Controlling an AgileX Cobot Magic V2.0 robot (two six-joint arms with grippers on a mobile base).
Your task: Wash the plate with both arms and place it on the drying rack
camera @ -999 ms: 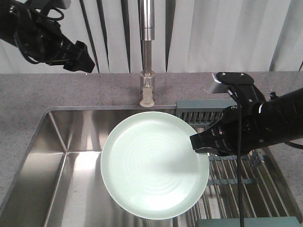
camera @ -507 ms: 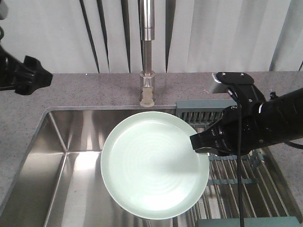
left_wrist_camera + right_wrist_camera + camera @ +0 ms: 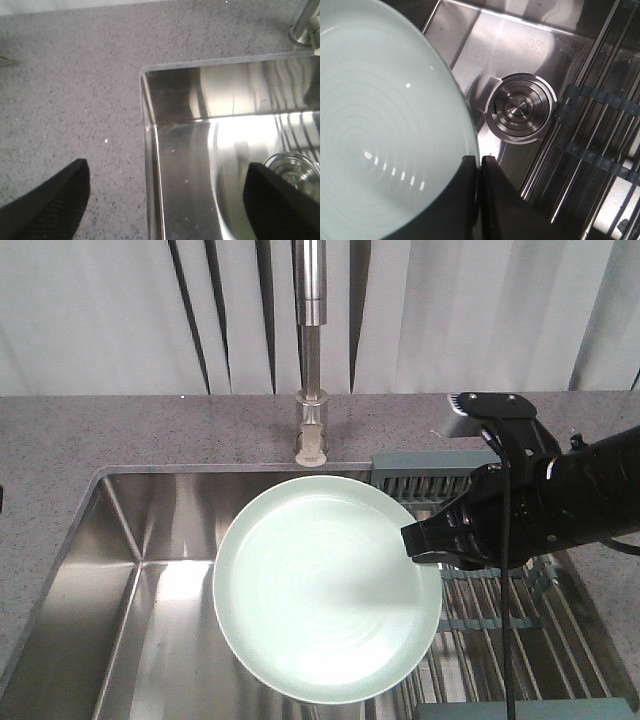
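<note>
Clamping the right-hand rim of the plate, the right gripper has its two black fingers pressed together with only the plate's edge between them, as the right wrist view shows from close by. The plate, pale mint green with faint rings on its face, hangs face up over the right half of the sink. Its right edge reaches the sink's right side, where the drying rack lies. The plate's underside is clear of the sink floor. The right arm reaches in from the sink's right side, above the rack's metal rods, with a grey block on top and a black cable hanging down. Past the plate's rim the round steel drain sits in the sink floor, just beside the rack's rods.

The left gripper is spread wide and holds nothing. It hovers off to the left of the sink, with neither fingertip above the basin. The faucet stands on the counter at the middle of the sink's rear edge, behind the plate.
</note>
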